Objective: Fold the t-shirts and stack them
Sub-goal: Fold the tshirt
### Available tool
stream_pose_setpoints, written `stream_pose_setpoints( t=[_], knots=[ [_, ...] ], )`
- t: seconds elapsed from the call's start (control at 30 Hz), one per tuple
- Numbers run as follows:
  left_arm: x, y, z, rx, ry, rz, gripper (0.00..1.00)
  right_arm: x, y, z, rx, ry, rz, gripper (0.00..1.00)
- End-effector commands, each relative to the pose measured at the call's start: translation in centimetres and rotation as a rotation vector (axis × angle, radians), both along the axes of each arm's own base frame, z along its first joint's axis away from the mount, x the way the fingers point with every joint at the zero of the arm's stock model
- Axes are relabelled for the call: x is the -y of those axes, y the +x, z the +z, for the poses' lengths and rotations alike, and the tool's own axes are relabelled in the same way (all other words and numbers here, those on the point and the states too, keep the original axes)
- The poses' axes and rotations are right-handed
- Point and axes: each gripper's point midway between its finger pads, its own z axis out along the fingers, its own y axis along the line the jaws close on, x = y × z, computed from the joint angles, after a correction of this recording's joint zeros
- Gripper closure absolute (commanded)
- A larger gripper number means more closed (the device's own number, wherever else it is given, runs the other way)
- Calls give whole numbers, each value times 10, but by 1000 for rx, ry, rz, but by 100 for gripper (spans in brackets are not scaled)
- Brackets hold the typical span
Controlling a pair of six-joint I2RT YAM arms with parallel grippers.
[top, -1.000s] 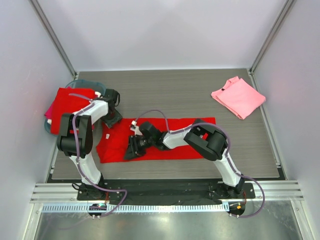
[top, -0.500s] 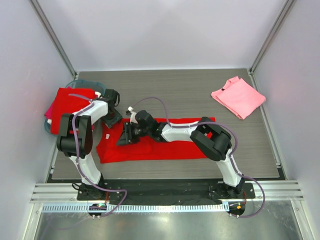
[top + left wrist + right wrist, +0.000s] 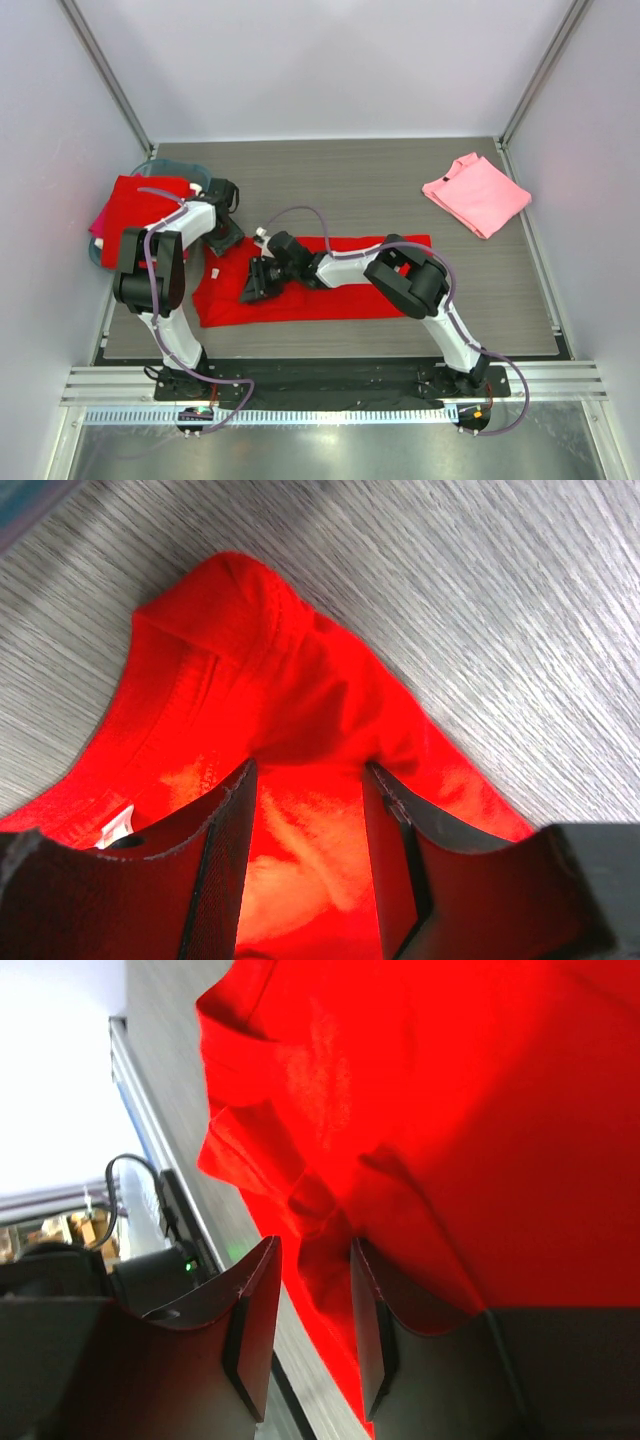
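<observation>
A bright red t-shirt (image 3: 330,300) lies in a long band across the near table. My left gripper (image 3: 224,240) rests on its far left corner. In the left wrist view its jaws (image 3: 310,770) stand apart over the red t-shirt (image 3: 270,670), with a raised wrinkle at the fingertips. My right gripper (image 3: 252,285) reaches across to the shirt's left part. Its jaws (image 3: 315,1245) are apart, straddling a fold at the edge of the red t-shirt (image 3: 480,1110), with bare table showing beside it. A folded light pink t-shirt (image 3: 476,193) lies at the far right.
A teal basin (image 3: 165,166) at the far left holds another red t-shirt (image 3: 135,205) and a magenta one (image 3: 98,220). A white tag (image 3: 214,272) shows at the spread shirt's left end. White walls enclose the table; a metal rail (image 3: 320,385) runs along the near edge.
My right gripper swung left and away over the shirt's left part, then came back slightly nearer. The left gripper has not moved.
</observation>
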Motion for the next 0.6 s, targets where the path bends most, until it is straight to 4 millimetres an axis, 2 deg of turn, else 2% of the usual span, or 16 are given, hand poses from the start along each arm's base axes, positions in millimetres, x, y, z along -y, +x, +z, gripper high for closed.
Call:
stream_pose_setpoints(
  t=[0.0, 0.03, 0.13, 0.23, 0.37, 0.5, 0.57],
  knots=[
    [-1, -4, -1, -6, -11, 2, 52, -11, -21, 30, 35, 83, 54, 60],
    [-1, -5, -2, -7, -11, 2, 52, -12, -31, 30, 25, 84, 68, 60],
    [-1, -5, -1, -6, -11, 2, 52, -12, -39, 37, 23, 102, 79, 60],
    [-1, -5, -1, -5, -9, 2, 52, -11, -40, 50, 35, 128, 76, 60],
    [-1, -5, -1, -5, -7, 1, 52, -6, -37, 64, 55, 136, 72, 59],
    [-1, -4, 1, 2, -10, -4, 52, 5, -21, 84, 66, 174, 37, 59],
    [-2, -2, 6, 22, -5, -11, 52, 13, -16, 87, 69, 174, 21, 59]
  ],
)
